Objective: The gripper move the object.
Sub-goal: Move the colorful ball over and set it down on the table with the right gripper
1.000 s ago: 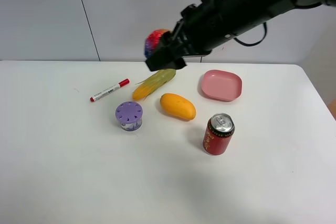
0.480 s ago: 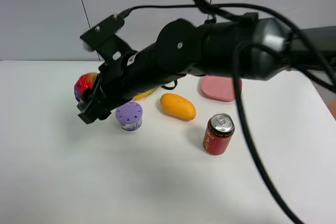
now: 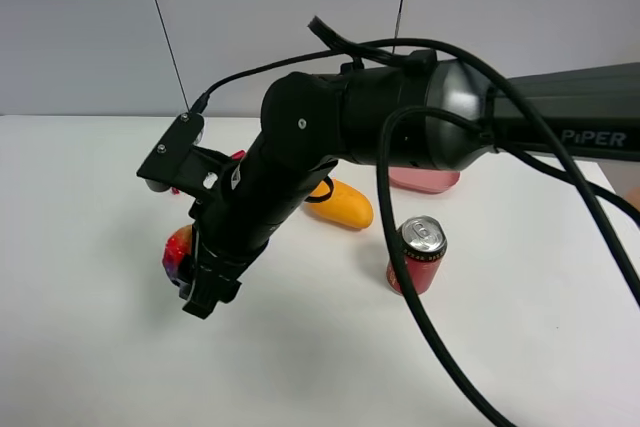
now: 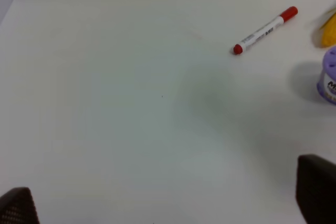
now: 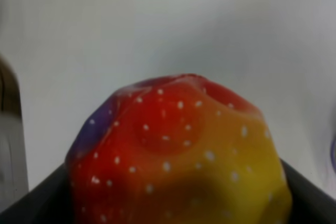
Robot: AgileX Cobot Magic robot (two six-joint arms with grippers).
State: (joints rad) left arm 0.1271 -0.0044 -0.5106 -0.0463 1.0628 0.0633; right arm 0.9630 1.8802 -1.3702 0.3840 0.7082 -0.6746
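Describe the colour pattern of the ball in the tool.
Red, orange-yellow and purple ball with small white dots; clearest in right wrist view.

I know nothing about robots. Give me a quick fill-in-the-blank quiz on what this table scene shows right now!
1. The mottled ball is clamped in the robot's ____ gripper.
2. The upright soda can is coloured ____.
3. The small pot near the marker is coloured ____.
Missing words: right; red; purple.

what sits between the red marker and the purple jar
Nothing. In the left wrist view, the white table between the marker and the purple jar is bare.
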